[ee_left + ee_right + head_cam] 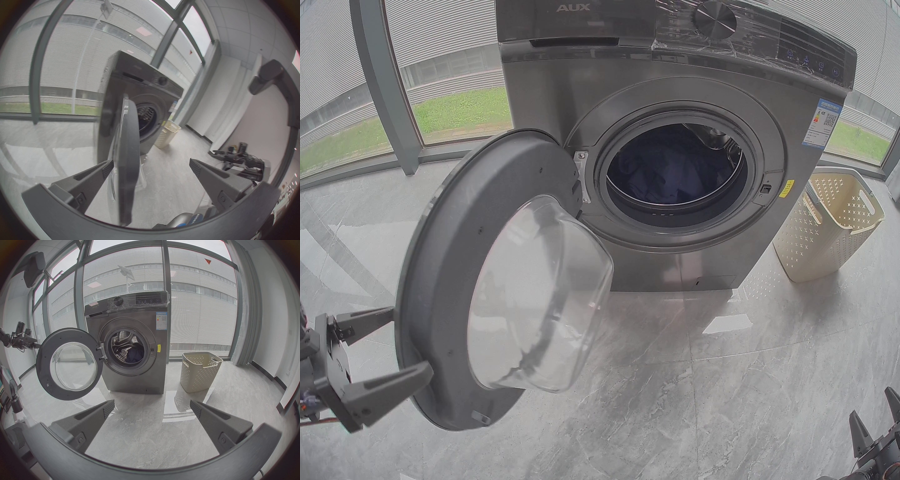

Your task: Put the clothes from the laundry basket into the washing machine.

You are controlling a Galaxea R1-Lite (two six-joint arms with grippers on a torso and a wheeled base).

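- Grey tiled floor [737, 387], window wall [456, 94] behind.
- Washing machine [550, 87]: door [444, 250] wide open, dark blue clothes [669, 169] lying in the drum.
- Laundry basket [819, 237]: cream, upright on the floor just beside the machine, apparently empty.
- Left claw [411, 340]: spread, straddling the door's rim.
- Right claw [151, 402]: spread, empty, well apart from the basket.
- Status: loading looks done; the door is probably what remains to be shut.

Brushed grey metal washing machine [650, 81], clear glossy door bowl [540, 294], perforated cream plastic laundry basket [831, 225], polished marble floor [706, 387].
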